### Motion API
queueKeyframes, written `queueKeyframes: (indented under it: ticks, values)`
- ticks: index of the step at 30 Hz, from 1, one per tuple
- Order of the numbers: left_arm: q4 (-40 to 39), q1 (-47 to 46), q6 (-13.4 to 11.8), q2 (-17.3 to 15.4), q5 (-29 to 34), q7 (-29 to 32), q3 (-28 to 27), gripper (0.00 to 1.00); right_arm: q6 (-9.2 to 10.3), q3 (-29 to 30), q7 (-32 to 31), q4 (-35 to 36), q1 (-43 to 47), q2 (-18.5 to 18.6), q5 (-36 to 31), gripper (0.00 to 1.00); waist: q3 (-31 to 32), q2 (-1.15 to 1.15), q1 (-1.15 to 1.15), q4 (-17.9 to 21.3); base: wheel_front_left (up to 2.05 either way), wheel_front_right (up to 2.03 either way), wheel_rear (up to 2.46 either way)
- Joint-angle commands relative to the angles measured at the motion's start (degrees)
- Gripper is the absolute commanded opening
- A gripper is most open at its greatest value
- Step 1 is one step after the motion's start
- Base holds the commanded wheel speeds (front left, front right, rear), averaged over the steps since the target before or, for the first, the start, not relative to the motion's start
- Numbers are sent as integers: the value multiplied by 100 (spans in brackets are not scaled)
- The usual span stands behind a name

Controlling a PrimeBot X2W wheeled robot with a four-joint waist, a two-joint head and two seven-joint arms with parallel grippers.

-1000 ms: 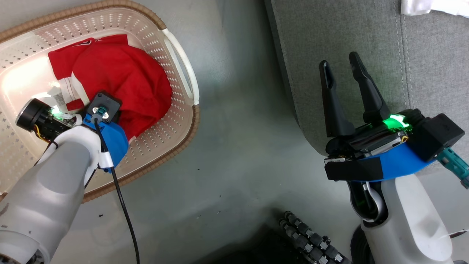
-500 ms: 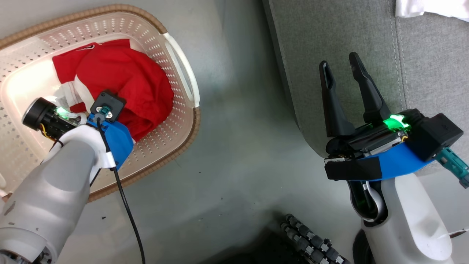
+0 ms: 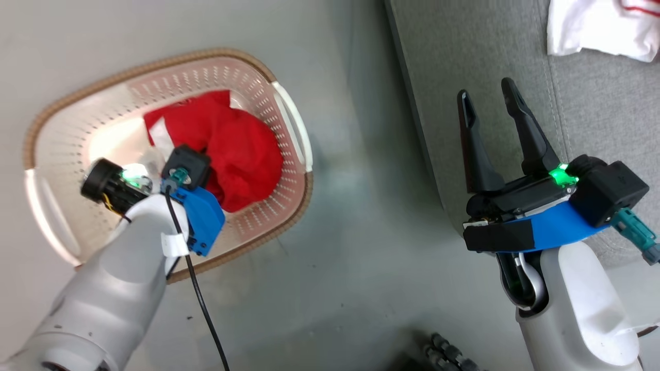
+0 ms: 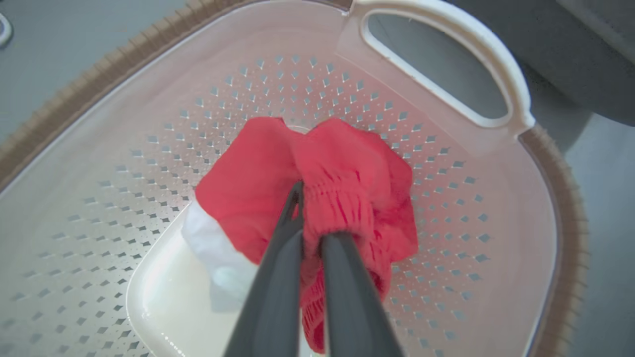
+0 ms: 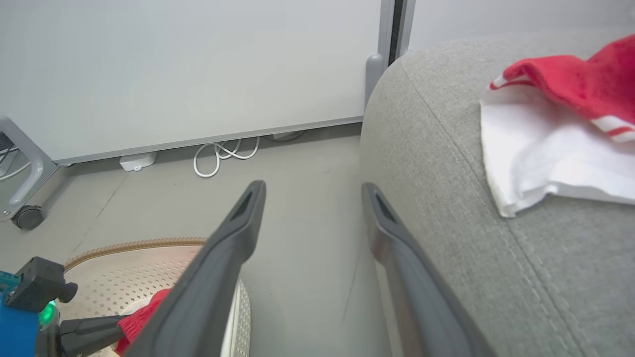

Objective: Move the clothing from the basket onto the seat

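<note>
Left gripper (image 4: 312, 213) is clamped tight on a gathered fold of the red garment (image 4: 347, 163), with the cloth pinched between its two fingers.

The seat (image 3: 464, 51) lies well off to this gripper's right, across a strip of bare floor (image 3: 350, 206). The basket (image 4: 149, 124) surrounds the gripper, its wall and handle rising beyond the fingertips. The garment hangs bunched around and below the tips, inside the basket. A second garment (image 3: 593, 31), mostly white, already lies on the seat, far from this gripper. The right gripper (image 3: 487, 90) hangs spread wide and empty over the seat's near edge.

The grasp looks made, so the lift-out is the step in hand. Next comes a rise high enough for the trailing cloth to clear the rim, then a carry rightward to the seat and a release there.

One fingertip is buried in the fold. The head view hides both fingers behind the wrist. I cannot tell whether the cloth touches the basket floor. The second garment is cut off at the frame edge.
</note>
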State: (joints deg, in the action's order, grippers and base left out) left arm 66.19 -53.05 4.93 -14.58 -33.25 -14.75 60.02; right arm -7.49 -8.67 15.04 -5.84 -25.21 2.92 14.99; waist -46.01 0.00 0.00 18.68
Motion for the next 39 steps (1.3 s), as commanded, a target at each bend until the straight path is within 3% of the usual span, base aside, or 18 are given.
queueKeyframes:
  ticks: [1, 25, 39]
  values:
    - [-50, 95, 13, 71, -41, -36, -51, 0, -1, 44, 20, -45, 99, -4, -86, 100, 450, 0, 0, -291, 0, 0, 0]
    - [-1516, 1326, 190, 754, 175, -52, -857, 0, -1, 319, -55, -897, 1165, -3, -631, 100, 3333, 0, 0, -1396, 0, 0, 0]
    - [-1675, 1013, 254, 1123, -7, -53, -539, 0, -1, 235, -351, -826, 1776, -2, -625, 100, 4265, 0, 0, -1600, 0, 0, 0]
